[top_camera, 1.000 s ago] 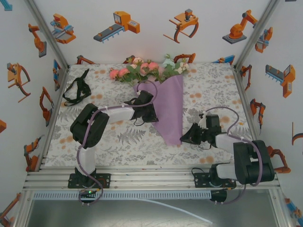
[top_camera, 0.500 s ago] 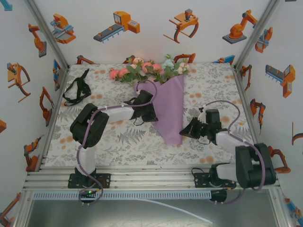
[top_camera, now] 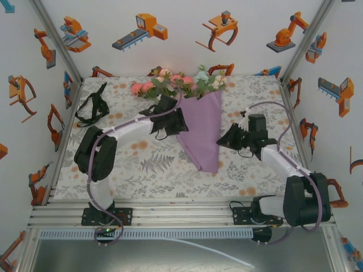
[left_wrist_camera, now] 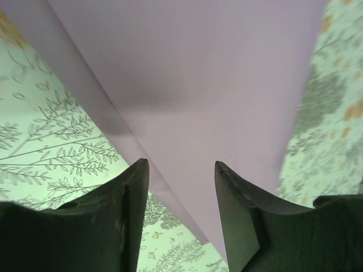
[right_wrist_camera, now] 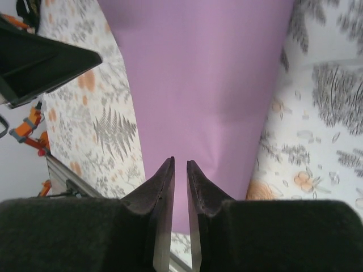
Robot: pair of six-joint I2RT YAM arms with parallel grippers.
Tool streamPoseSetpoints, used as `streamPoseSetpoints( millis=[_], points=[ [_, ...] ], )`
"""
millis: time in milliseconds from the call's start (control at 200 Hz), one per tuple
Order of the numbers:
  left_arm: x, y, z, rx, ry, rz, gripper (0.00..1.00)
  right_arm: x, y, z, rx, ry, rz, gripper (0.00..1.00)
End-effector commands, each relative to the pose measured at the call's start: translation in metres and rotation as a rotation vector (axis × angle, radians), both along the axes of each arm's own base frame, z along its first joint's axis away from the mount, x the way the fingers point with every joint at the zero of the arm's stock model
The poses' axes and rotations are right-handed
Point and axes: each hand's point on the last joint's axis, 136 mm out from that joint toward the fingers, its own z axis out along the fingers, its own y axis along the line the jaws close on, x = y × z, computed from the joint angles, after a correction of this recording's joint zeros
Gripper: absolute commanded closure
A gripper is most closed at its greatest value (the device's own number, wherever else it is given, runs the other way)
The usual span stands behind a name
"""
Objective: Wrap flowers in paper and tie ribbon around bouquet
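left gripper (top_camera: 180, 122), right gripper (top_camera: 222, 140) flank bouquet (top_camera: 201, 122)

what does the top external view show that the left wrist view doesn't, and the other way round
Top external takes in the flowers poking out of the far end of the paper, the black ribbon lying at the far left of the table, and the right claw beside the paper's right edge. Left wrist gives the close-up: the left claw with fingers apart, nothing between them, and a fold line running down the paper. Both share the purple paper and the leaf-print tablecloth.
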Motion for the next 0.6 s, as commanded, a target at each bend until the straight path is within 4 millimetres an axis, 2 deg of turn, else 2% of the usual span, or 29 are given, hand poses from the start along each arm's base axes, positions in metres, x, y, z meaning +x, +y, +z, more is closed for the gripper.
streamPoseSetpoints(
  millis=[0,165,285,345,446,541,596],
  points=[
    [0.012,0.027,0.049,0.007,-0.058,0.049,0.48,0.011,-0.002,-0.008,-0.059,0.047,0.006,0.80],
    [0.030,0.068,0.075,-0.021,-0.100,0.165,0.48,0.037,0.006,-0.005,-0.056,0.044,0.035,0.80],
    [0.041,0.118,0.090,0.024,-0.156,0.295,0.47,0.050,0.011,0.001,-0.044,0.032,0.047,0.79],
    [0.048,0.156,0.092,0.086,-0.161,0.386,0.47,0.056,0.012,0.006,-0.045,0.019,0.049,0.78],
    [0.063,0.234,0.089,0.226,-0.173,0.569,0.47,0.063,0.012,0.018,-0.048,-0.009,0.043,0.75],
    [0.085,0.310,0.075,0.394,-0.154,0.690,0.47,0.070,0.010,0.032,-0.050,-0.047,0.025,0.71],
    [0.101,0.339,0.062,0.483,-0.128,0.681,0.47,0.072,0.010,0.041,-0.048,-0.068,0.019,0.68]
  ],
)
